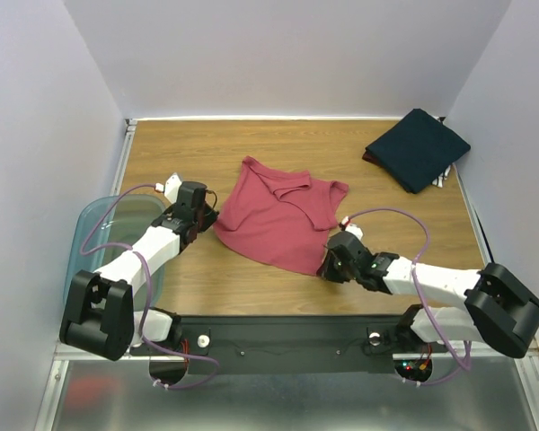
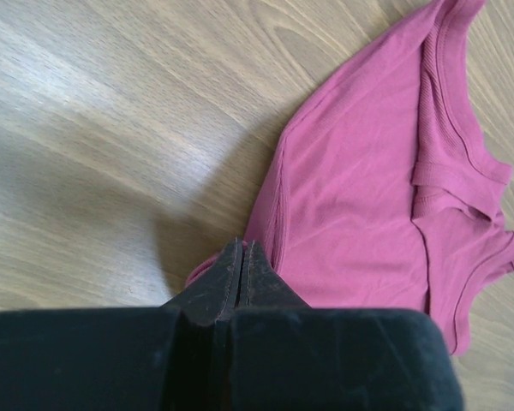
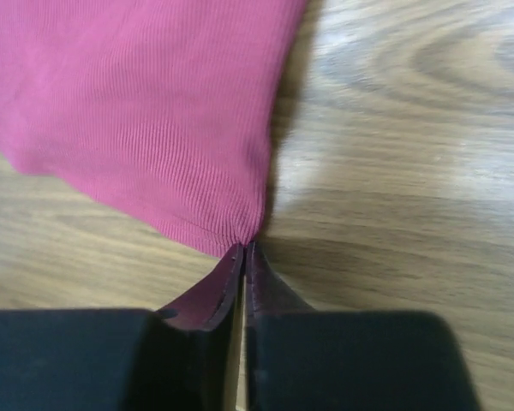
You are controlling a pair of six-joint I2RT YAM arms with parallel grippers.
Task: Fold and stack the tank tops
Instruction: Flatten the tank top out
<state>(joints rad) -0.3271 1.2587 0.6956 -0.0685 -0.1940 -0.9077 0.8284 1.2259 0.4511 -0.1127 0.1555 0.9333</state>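
Maroon top (image 1: 274, 220) pinched by left gripper (image 2: 242, 248), right gripper (image 3: 244, 250), navy top (image 1: 418, 148), teal bin (image 1: 92, 215) apart

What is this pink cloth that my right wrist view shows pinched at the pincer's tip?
Observer: A maroon tank top, spread on the wooden table; the right pincer holds a hem corner.
Operator: Is the other arm busy?
Observer: Yes, the left pincer is shut on the other hem corner.
Operator: Any more clothes?
Observer: A folded navy garment lies at the table's far right corner.
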